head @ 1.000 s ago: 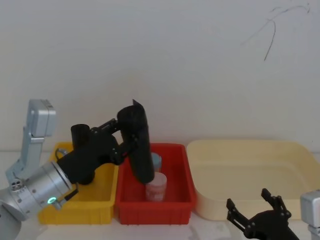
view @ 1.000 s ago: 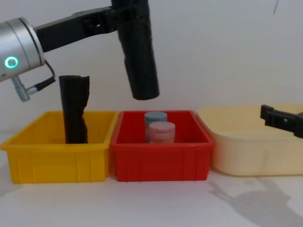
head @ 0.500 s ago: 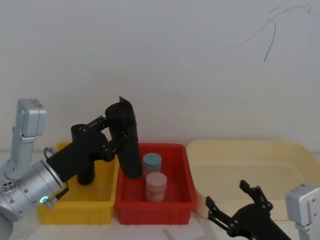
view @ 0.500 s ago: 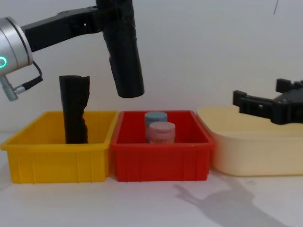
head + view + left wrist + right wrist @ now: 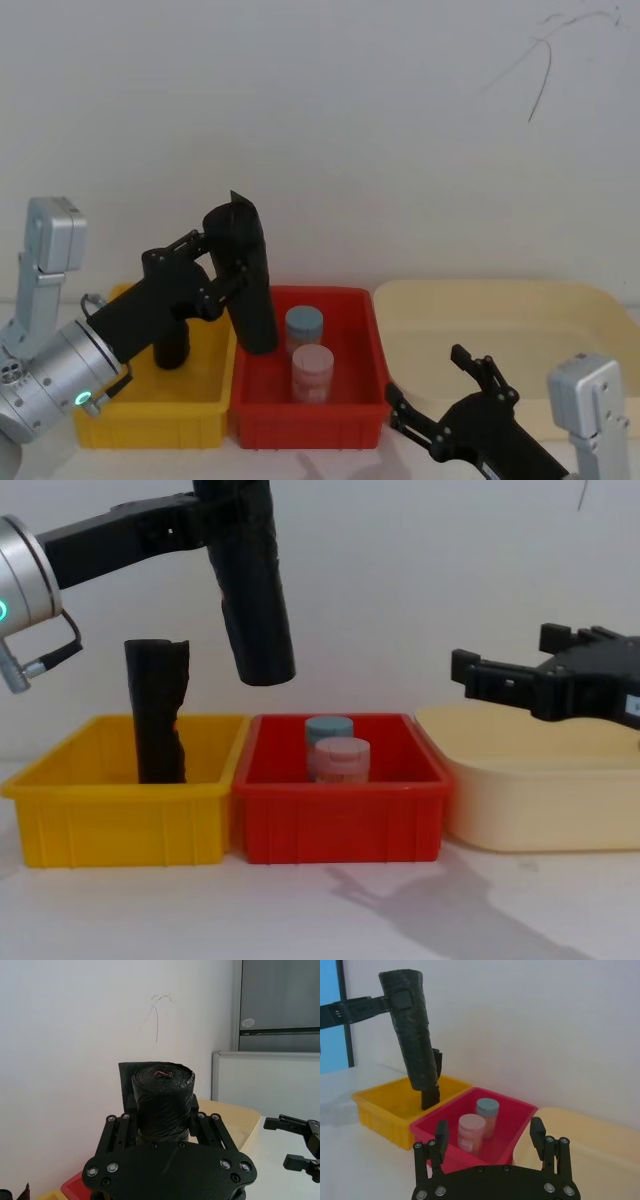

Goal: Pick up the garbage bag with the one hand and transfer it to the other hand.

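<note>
Item: garbage bag (image 5: 250,590), a smooth black roll, tilted, top leaning towards the worktop's left edge.
Location: in the air, its lower end above the left edge of the red bin (image 5: 340,825) and clear of the rim.
Holder: left gripper (image 5: 222,268), fingers clamped on both sides of the roll near its upper end; the arm's green ring (image 5: 80,398) is lit.
Receiver: right gripper (image 5: 427,375), fingers spread wide with nothing between them, raised before the cream tub (image 5: 530,800) at the worktop's right edge, tips pointing towards the roll, well apart from it.
Step in hand: pickup appears done; the handover has not yet been made.
Next move calls for: closing the gap so the free lower half of the roll sits between the spread fingers, a firm grip there, and only then release by the left gripper.
Other stock: ragged black roll (image 5: 155,720) upright in the yellow bin (image 5: 120,825) at the worktop's left edge; blue-lidded jar (image 5: 328,727) and pink-lidded jar (image 5: 342,750) in the red bin, touching or nearly so.
Brands and writing: none readable; the jars' sides are too blurred to tell.
</note>
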